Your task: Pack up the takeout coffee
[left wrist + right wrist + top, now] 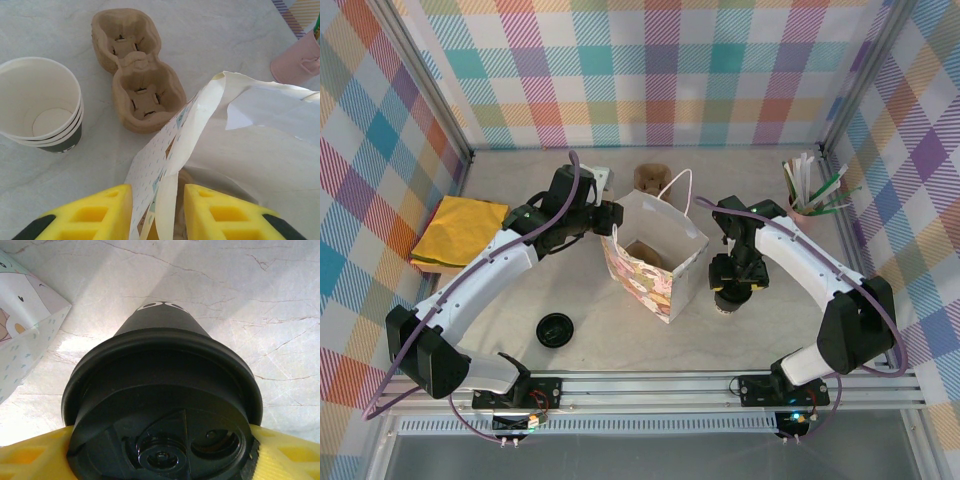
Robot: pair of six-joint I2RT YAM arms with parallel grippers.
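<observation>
The takeout coffee stands on the table just right of the patterned paper bag. Its black lid sits close under the right wrist camera. My right gripper comes down over the cup, with a yellow finger pressed to each side of the lid. My left gripper is at the bag's far left rim. Its fingers straddle the bag's folded wall, with a gap still showing beside the paper.
A loose black lid lies near the front left. A brown cup carrier and a stack of empty white cups sit behind the bag. A pink cup of stirrers stands back right, and a yellow cloth lies at the left.
</observation>
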